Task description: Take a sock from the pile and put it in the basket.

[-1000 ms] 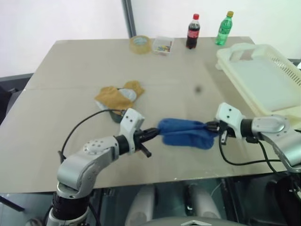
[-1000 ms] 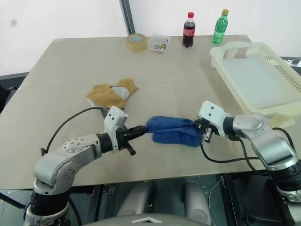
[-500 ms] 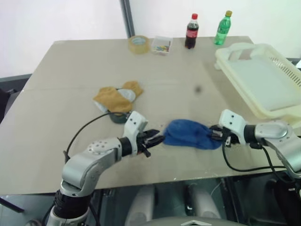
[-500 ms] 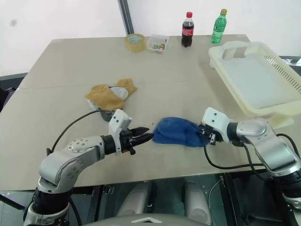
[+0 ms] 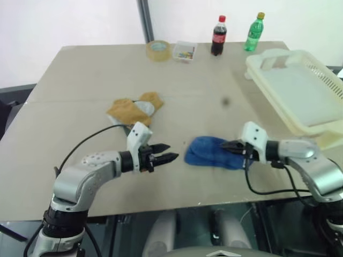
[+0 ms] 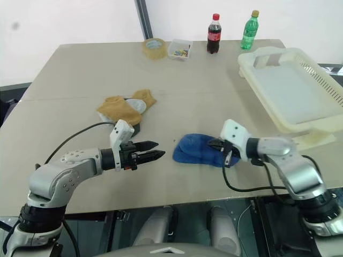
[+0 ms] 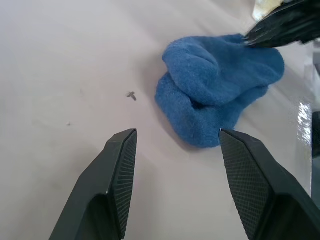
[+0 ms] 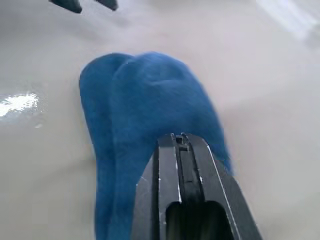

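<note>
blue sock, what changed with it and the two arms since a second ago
A second ago both tools pinched the blue sock, stretched between them. The left tool has let go, opened and drawn back to the left. The sock has slumped into a folded heap on the table. The right tool is shut, its tip over the sock's middle; a grip can't be confirmed. The yellow sock, basket and bottles stayed put.

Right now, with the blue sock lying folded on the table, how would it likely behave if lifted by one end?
The blue sock lies folded over itself in soft rounded lumps, so it would probably droop and unfold rather than hold shape. Its fuzzy knit suggests that it is light and grippy, not slippery. Pushed across the table, it would likely bunch up instead of sliding whole.
</note>
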`<state>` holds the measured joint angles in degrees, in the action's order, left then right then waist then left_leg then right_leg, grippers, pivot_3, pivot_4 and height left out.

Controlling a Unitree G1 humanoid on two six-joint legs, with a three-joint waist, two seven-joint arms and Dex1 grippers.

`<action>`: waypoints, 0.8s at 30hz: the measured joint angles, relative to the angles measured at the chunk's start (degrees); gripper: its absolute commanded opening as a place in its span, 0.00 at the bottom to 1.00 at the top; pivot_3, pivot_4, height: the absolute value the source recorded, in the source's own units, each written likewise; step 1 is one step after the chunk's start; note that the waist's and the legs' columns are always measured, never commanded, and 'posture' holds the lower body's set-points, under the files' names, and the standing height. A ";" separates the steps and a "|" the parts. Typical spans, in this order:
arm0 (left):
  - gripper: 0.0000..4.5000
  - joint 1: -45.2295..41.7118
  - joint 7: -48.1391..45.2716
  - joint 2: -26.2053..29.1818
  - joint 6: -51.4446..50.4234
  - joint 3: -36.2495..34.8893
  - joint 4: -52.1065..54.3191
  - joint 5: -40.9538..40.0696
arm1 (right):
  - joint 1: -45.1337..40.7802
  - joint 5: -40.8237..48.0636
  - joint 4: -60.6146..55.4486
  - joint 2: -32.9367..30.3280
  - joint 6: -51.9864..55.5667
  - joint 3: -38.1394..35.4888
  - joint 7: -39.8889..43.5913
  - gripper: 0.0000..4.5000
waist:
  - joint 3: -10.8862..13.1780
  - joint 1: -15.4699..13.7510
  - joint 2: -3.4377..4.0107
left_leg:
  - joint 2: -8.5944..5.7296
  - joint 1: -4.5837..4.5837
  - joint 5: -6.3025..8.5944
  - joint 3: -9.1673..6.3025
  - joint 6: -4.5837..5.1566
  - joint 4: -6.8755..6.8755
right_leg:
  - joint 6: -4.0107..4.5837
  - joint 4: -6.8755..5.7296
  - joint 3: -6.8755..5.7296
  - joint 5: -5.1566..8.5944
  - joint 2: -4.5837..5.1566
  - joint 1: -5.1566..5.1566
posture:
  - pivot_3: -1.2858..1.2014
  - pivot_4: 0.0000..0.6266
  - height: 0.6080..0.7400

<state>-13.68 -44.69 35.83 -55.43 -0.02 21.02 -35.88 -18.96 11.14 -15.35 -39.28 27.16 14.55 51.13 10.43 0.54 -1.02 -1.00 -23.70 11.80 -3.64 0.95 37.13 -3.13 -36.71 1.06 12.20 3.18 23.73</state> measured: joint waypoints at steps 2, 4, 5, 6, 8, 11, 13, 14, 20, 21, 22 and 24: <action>0.61 -1.74 -0.60 -0.27 -0.14 3.39 -1.95 0.80 | -0.12 -2.71 4.26 0.78 -3.07 2.61 0.03 0.01 | 0.01 -0.03 0.02 | -0.04 -0.01 0.00 0.02 0.00 -0.01 | 0.13 0.00 0.03 -0.08 0.02 0.00 | 0.52 0.24 1.00; 0.61 -3.02 -1.24 -0.85 -0.67 5.17 -2.99 0.78 | -0.25 -3.36 4.58 0.78 -4.47 2.88 0.46 0.01 | -0.01 0.05 -0.02 | -0.02 0.01 0.00 0.00 0.00 -0.03 | 0.18 0.00 0.03 -0.12 0.00 0.00 | 0.52 0.24 1.00; 0.61 -4.54 -2.21 -1.99 -0.85 7.00 -3.76 0.65 | -0.27 -3.80 5.04 0.79 -5.31 2.94 0.93 0.01 | -0.02 0.08 -0.02 | -0.02 0.02 0.00 0.00 0.00 -0.02 | 0.17 0.00 0.02 -0.12 0.00 -0.01 | 0.52 0.24 1.00; 0.61 -5.26 -2.78 -2.71 -0.87 7.88 -4.08 0.54 | -0.28 -3.96 5.13 0.84 -5.55 2.96 1.07 0.01 | -0.02 0.09 -0.02 | -0.02 0.03 0.00 0.00 0.00 -0.03 | 0.17 0.00 0.02 -0.12 0.00 -0.01 | 0.52 0.24 1.00; 0.61 -7.25 -3.77 -5.60 -0.82 9.39 -5.20 -0.23 | -0.27 -4.23 5.16 1.21 -6.07 2.98 1.13 0.01 | -0.02 0.09 -0.03 | -0.01 0.03 0.00 -0.02 0.00 -0.03 | 0.15 -0.01 0.01 -0.12 -0.02 -0.01 | 0.52 0.24 1.00; 0.61 -9.17 -5.53 -7.53 -1.02 9.30 -5.97 -2.64 | -0.04 -3.99 4.81 1.68 -5.58 2.74 1.05 0.01 | -0.02 0.24 -0.03 | 0.03 0.03 0.00 -0.02 0.00 -0.03 | 0.11 -0.02 0.01 -0.15 -0.05 0.00 | 0.52 0.24 1.00; 0.61 -10.63 -7.33 -8.47 -1.03 9.30 -5.95 -4.44 | 0.26 -3.78 3.87 1.82 -4.47 2.41 0.96 0.01 | -0.02 0.19 -0.03 | 0.03 0.03 0.00 -0.03 0.00 -0.03 | 0.10 -0.02 -0.01 -0.15 -0.06 0.00 | 0.52 0.24 1.00; 0.61 -11.25 -8.20 -8.75 -0.99 9.31 -5.96 -5.02 | 0.72 -3.56 3.06 1.80 -3.75 2.24 0.93 0.01 | -0.02 0.19 -0.03 | 0.03 0.03 0.00 -0.02 0.00 -0.03 | 0.09 -0.02 0.00 -0.15 -0.06 0.00 | 0.52 0.24 1.00; 0.61 -13.93 -10.93 -12.60 -0.92 9.95 -7.71 -7.12 | 4.79 0.17 -4.24 0.60 1.29 -1.64 0.92 0.01 | -0.01 -0.06 -0.01 | -0.03 -0.01 0.00 -0.03 0.00 -0.01 | -0.07 -0.01 0.02 -0.06 -0.02 -0.01 | 0.52 0.24 1.00; 0.61 -14.51 -11.27 -13.07 -0.91 10.33 -8.50 -7.10 | 5.29 1.14 -5.83 0.03 2.24 -2.62 0.93 0.01 | -0.01 -0.03 -0.01 | -0.04 -0.01 0.00 -0.03 0.00 0.00 | -0.07 -0.01 0.02 -0.05 -0.02 -0.01 | 0.52 0.24 1.00; 0.61 -15.13 -11.52 -13.79 -0.80 10.86 -9.43 -7.05 | 6.05 2.19 -7.64 -0.57 3.42 -3.94 0.93 0.01 | -0.01 -0.11 -0.01 | -0.05 -0.01 0.00 -0.05 0.00 0.00 | -0.08 -0.01 0.02 -0.06 -0.02 -0.01 | 0.52 0.24 1.00; 0.61 -15.83 -12.03 -15.04 0.05 12.00 -11.14 -6.59 | 6.87 3.58 -10.52 -1.62 5.42 -5.63 0.71 0.01 | -0.01 -0.06 -0.02 | -0.04 -0.01 0.00 -0.04 0.00 0.00 | -0.09 -0.01 0.02 -0.05 -0.02 -0.01 | 0.52 0.24 1.00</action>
<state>-29.50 -56.72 20.79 -55.38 11.98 9.88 -42.47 -12.09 14.72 -25.87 -40.90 32.58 8.92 51.85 10.42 0.48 -1.04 -1.04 -23.71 11.80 -3.68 0.95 37.13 -3.22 -36.72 1.08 12.15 3.16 23.72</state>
